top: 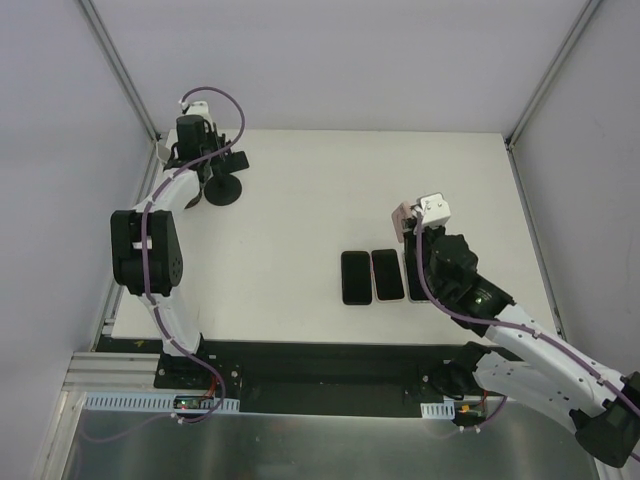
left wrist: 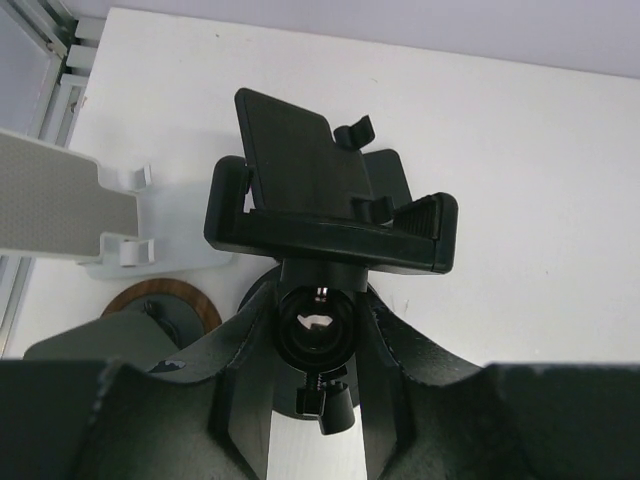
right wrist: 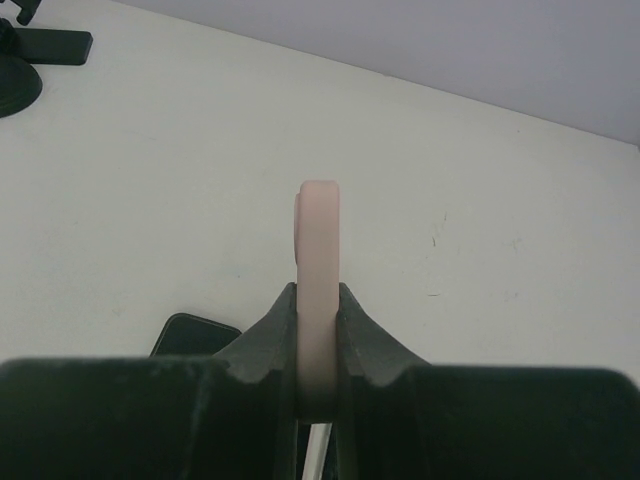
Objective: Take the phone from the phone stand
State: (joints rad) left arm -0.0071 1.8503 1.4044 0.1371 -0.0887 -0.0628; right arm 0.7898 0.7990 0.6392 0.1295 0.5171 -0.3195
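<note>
Pinching the phone (right wrist: 320, 240) across its thickness, the right gripper (right wrist: 318, 325) has its fingers pressed tight against both faces of the pink case, which stands upright between them. From above, the phone hangs over the table (top: 300, 200) at about 3 o'clock, just beyond the far end of a row of dark phones (top: 356, 277) lying flat side by side.

The stand (left wrist: 330, 215) sits at about 10 o'clock, well apart from the phone, and its black clamp looks empty (only the back plate and side hooks show). The left gripper (left wrist: 320, 335) is closed around the stand's neck just under the clamp, one finger on each side of the joint, apparently bracing it. A white stand (left wrist: 70, 210) sits just beside it, at 9 o'clock in the wrist view.

So the removal itself looks done; setting the phone down is probably what remains.

Things that could go wrong from here:
- The grip covers only a small patch low on the phone, so a quick swing or tilt could let it pivot or slide out.
- Lowering it straight down risks landing it on the nearest dark phone, since the row is so close.
- If the left fingers open unevenly or drag as they leave, they could tip the stand or knock it into the white stand.
</note>
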